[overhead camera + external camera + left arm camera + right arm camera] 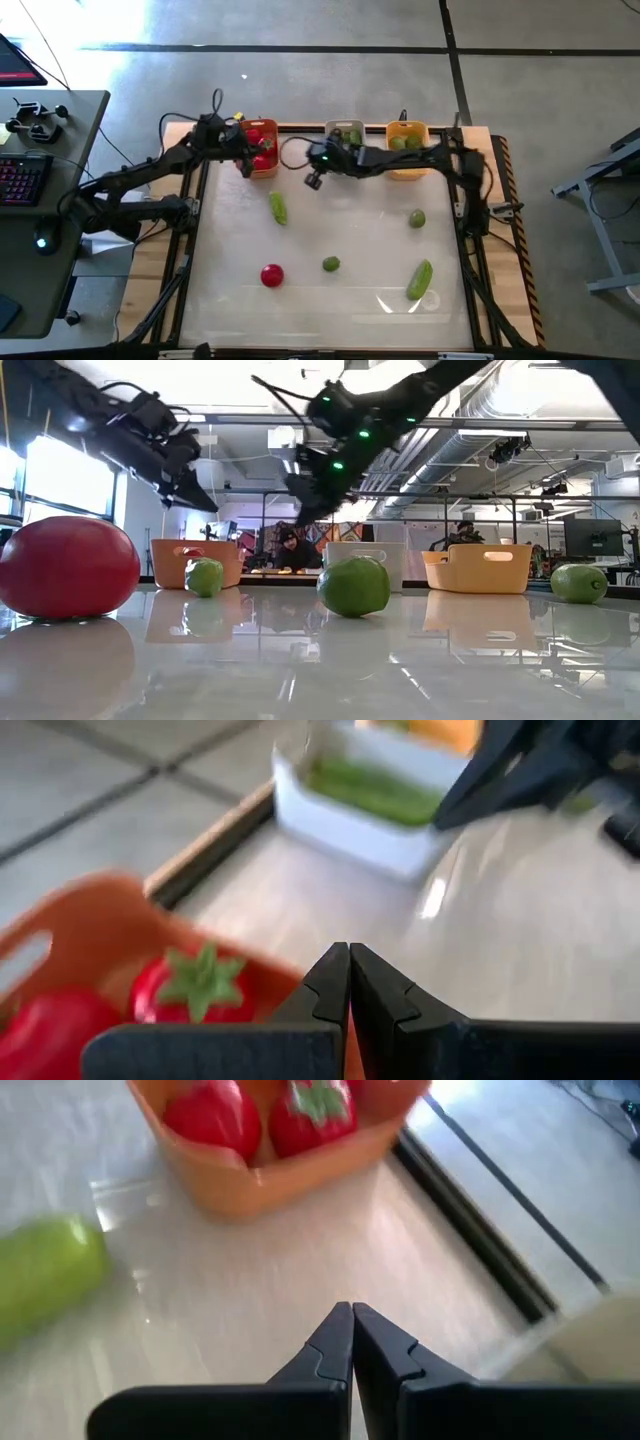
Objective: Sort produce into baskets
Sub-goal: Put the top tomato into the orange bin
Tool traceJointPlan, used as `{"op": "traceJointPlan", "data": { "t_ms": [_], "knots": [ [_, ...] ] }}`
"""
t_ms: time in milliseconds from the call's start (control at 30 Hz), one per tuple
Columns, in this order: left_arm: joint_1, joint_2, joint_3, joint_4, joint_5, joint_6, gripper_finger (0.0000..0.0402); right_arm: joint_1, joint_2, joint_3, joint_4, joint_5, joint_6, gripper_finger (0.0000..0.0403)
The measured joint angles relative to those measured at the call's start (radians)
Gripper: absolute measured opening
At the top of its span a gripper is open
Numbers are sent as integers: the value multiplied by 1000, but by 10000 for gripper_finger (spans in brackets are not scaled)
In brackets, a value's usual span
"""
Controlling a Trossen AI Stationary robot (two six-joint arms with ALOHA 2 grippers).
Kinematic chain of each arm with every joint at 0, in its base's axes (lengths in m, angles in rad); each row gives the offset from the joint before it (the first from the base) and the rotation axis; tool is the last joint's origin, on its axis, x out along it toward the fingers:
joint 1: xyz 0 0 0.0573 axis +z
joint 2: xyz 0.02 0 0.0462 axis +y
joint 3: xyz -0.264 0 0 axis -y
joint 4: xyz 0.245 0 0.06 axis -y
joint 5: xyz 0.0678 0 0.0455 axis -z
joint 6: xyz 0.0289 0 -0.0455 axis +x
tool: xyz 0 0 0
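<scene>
I see both grippers closed and empty, left gripper (243, 160) at the red bin (262, 148), right gripper (315, 178) upper centre. The tomato (271, 275), lower left, looks smooth and soft; I would grip its widest part gently.

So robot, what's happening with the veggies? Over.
Left gripper shut, empty, over orange-red bin. Right gripper shut, empty, near grey bin. Tomato, two cucumbers, two limes still loose. Nothing blocking.

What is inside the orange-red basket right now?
The orange-red basket holds red tomatoes, at least two with one green top showing. The left gripper hangs over its edge, so the full count stays hidden.
</scene>
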Motion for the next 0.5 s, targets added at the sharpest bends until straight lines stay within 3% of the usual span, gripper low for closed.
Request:
{"op": "traceJointPlan", "data": {
  "t_ms": [200, 400, 500],
  "knots": [
    [-42, 7, 126, -246, -221, -36, 0, 2, -147, -232, 97, 2, 27, 0],
    [-60, 62, 235, -464, -350, -117, 0, 2, -213, -346, 133, 3, 24, 0],
    [-60, 116, 267, -538, -357, -122, 0, 2, -228, -375, 170, 3, 4, 0]
  ]
}}
